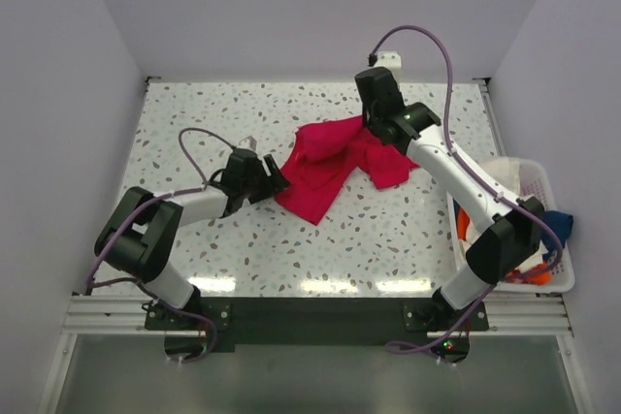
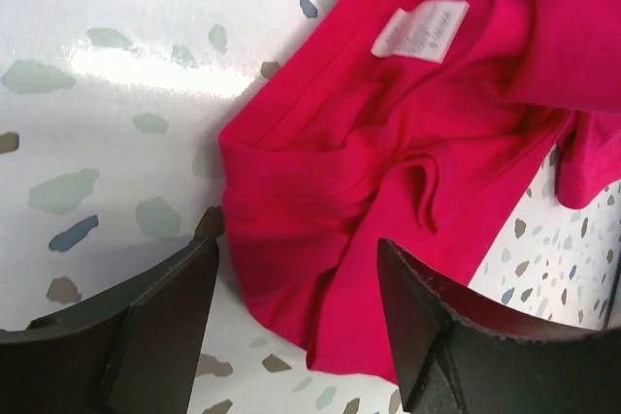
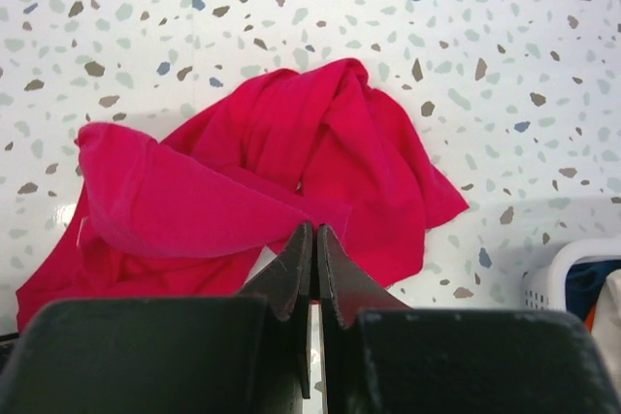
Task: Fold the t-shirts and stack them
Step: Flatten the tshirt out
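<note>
A crimson-red t-shirt (image 1: pixel 330 167) lies crumpled in the middle of the speckled table (image 1: pixel 194 113). My left gripper (image 1: pixel 277 179) is low at its left edge. In the left wrist view it (image 2: pixel 296 244) is open, its two fingers astride a folded edge of the red t-shirt (image 2: pixel 388 162), whose white neck label (image 2: pixel 419 31) shows. My right gripper (image 1: pixel 374 128) is at the shirt's far right part. In the right wrist view it (image 3: pixel 315 228) is shut, pinching a raised flap of the red t-shirt (image 3: pixel 291 143). Orange (image 1: pixel 464 225) and dark blue (image 1: pixel 561 225) t-shirts lie in the basket.
A white slatted basket (image 1: pixel 543 179) stands at the table's right edge beside the right arm, its corner (image 3: pixel 563 269) showing in the right wrist view. Walls close the table at the back and both sides. Bare tabletop lies left of and behind the shirt.
</note>
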`<act>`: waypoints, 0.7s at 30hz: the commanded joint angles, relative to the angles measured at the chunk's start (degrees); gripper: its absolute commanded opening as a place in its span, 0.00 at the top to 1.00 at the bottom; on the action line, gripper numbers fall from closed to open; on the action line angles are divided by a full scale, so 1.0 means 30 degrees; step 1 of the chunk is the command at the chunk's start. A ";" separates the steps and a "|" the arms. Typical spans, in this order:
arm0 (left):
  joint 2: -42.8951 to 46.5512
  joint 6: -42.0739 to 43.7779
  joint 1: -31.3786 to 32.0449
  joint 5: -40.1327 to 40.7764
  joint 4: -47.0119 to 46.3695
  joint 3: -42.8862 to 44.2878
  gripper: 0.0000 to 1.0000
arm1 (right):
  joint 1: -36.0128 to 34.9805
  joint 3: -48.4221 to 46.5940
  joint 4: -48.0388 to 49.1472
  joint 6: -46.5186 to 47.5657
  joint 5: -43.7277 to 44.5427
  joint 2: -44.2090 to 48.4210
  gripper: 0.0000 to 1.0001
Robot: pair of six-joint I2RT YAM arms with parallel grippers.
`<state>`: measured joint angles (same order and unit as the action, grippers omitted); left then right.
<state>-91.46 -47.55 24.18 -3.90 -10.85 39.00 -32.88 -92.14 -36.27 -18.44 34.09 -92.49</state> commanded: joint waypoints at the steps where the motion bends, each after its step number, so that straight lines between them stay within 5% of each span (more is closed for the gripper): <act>1: -0.0859 -0.0527 0.0229 0.1211 -0.0632 0.0941 0.29 | 0.0706 -0.1717 -0.0476 0.0520 0.0504 0.0654 1.00; 8: -0.2062 -0.0556 0.0522 0.1242 -0.0426 0.1851 0.57 | 0.1000 -0.3886 -0.1122 0.0725 0.0123 0.0038 1.00; 14: -0.0982 -0.0410 0.0523 0.2529 0.0656 0.2145 1.00 | 0.1235 -0.4443 -0.1298 0.0726 -0.0287 -0.0518 1.00; 21: 0.1656 0.0525 0.0055 0.4053 0.3321 0.3313 1.00 | 0.1352 -0.6053 -0.1737 0.1135 -0.0317 -0.1426 1.00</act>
<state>-91.72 -48.34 25.56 3.77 -4.05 44.51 -29.12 -105.89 -40.75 -16.71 33.28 -96.40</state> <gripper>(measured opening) 0.019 0.014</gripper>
